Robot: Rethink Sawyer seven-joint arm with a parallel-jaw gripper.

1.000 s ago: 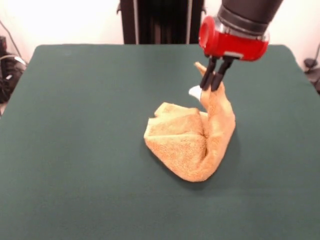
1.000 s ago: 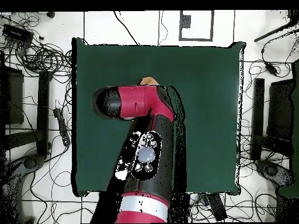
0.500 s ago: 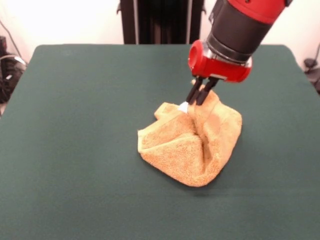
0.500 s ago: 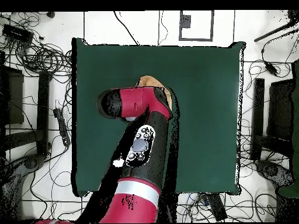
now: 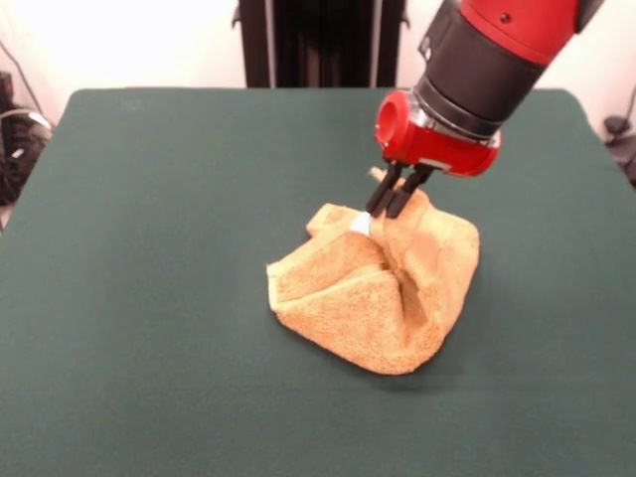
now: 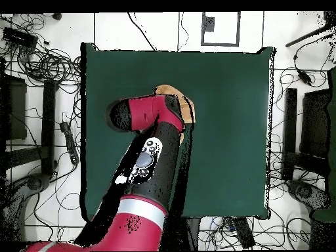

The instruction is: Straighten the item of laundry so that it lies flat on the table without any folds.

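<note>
Gripper [image 5: 385, 206] clamped on rear edge of crumpled orange-yellow terry-cloth towel [image 5: 376, 293], beside white label [image 5: 359, 226], dark green felt table [image 5: 149, 248].

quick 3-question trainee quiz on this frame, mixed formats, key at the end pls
1. True or false: the towel lies flat on the table with no folds.
2. Multiple choice: what is the gripper doing? A) hanging open, clear of the cloth B) shut on the towel's upper edge beside the white label C) pressing on bare felt.
3. Fill in: in the overhead view, most of the towel is hidden under the robot's ____.

Key
1. False: it sits in a bunched heap with deep creases.
2. B: the fingers pinch the cloth.
3. arm.
</note>
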